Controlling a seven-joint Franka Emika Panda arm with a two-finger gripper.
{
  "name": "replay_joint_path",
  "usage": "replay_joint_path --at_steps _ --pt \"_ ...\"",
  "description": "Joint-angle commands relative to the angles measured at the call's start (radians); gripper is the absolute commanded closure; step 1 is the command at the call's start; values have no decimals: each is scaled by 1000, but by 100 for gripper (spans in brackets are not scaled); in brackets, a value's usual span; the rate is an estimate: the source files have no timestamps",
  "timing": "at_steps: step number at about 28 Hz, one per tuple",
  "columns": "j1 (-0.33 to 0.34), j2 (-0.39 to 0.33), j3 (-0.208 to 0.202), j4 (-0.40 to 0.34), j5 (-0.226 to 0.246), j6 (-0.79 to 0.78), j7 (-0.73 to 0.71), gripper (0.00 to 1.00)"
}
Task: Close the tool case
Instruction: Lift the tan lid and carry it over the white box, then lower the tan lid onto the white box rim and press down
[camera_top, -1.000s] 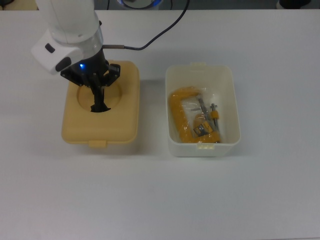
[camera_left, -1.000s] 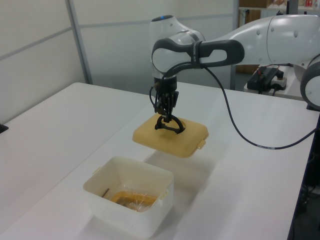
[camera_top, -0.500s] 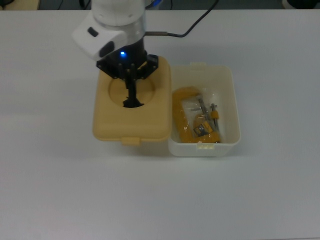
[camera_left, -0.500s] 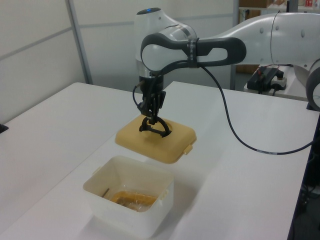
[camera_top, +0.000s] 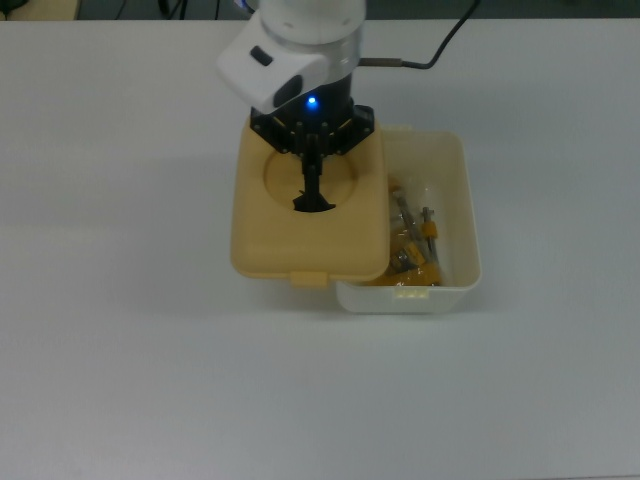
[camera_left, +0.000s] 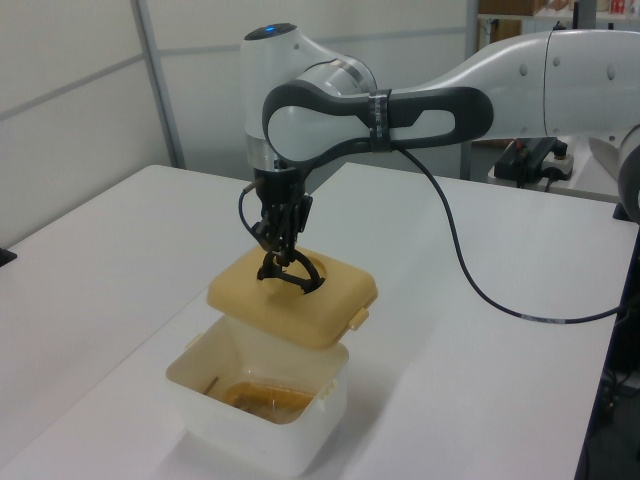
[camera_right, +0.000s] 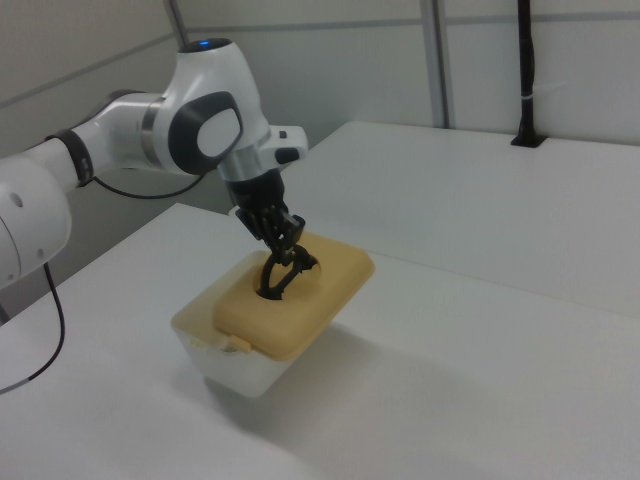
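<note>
Lid (camera_top: 310, 215) hangs by its handle (camera_top: 313, 200) from the closed gripper (camera_top: 313, 190), covering only the half of the tub (camera_top: 455, 215) at the top view's left, so the tub's centre lies toward the top view's right.

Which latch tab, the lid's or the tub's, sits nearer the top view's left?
The lid's tab: tan, jutting from the tan lid. The tub's tab is white, further right.
</note>
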Motion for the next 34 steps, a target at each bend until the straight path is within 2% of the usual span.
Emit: replay_joint_path --at_steps 1,7,15,34 --pt "45 -15 8 10 -30 -28 42 100" --pt "105 -10 8 10 -67 -26 82 100" --pt "142 13 9 10 -78 -23 111 100" --pt "190 54 11 8 -115 -11 151 100"
